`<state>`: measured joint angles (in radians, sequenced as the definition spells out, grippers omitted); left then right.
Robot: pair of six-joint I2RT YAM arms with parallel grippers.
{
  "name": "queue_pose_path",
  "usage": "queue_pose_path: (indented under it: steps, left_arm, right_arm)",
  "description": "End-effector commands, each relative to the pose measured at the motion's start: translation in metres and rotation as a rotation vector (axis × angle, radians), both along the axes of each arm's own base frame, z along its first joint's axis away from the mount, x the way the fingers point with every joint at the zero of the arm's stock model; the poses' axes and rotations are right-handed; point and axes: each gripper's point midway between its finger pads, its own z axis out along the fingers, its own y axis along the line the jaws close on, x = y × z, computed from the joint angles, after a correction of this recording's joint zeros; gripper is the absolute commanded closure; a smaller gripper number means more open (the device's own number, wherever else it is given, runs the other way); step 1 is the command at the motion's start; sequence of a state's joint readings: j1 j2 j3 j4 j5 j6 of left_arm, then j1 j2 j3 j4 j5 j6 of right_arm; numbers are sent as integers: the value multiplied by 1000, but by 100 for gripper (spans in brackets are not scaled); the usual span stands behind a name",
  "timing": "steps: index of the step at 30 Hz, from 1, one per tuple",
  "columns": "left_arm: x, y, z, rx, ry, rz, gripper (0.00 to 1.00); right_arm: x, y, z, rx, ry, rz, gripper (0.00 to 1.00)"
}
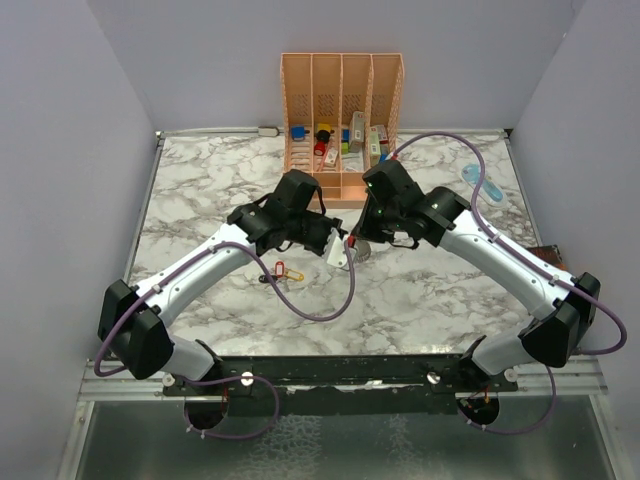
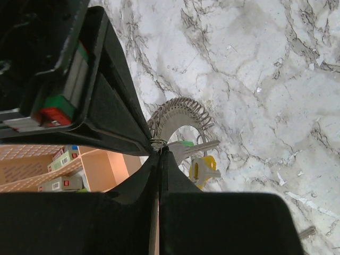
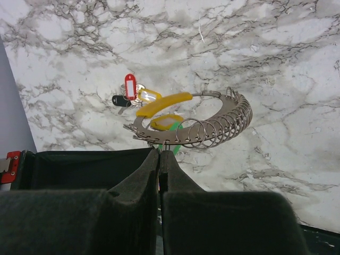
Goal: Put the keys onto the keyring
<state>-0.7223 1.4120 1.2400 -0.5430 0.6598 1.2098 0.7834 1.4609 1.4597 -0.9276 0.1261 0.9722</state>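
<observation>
From above, my left gripper [image 1: 340, 247] and right gripper [image 1: 360, 243] meet over the middle of the table [image 1: 200, 200] with the keyring [image 1: 364, 253] between them, loose keys [image 1: 285, 271] lying at 8 o'clock of them. My left wrist view shows the left one clenched where the green-tagged key [image 2: 187, 143] touches the ring's wire; which of the two it pinches I cannot tell. My right wrist view has the right one clamped on the keyring's near rim, with the red-tagged key [image 3: 130, 86], yellow-tagged key [image 3: 149, 94] and black-tagged key [image 3: 120, 101] apart at 10 o'clock on the table, so I judge two keys are on and three remain
</observation>
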Motion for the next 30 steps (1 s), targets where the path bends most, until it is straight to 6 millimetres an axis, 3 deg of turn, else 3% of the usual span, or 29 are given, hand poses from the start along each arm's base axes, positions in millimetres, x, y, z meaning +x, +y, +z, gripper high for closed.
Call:
queue_pose_path:
  steps: [1,10,25,30]
  left_arm:
    - [2,5,-4,19,-60,-5,100]
    - [2,13,-16,67,-150,-39,100]
    - [11,18,-4,2,-365,-28,100]
    - [13,17,-2,-7,-363,-16,93]
  right_arm:
    - [-1,2,21,73,-24,-26,99]
    - [-7,14,17,134,16,-9,99]
    - [-21,11,7,216,137,-137,99]
    - [-23,13,9,245,207,-216,99]
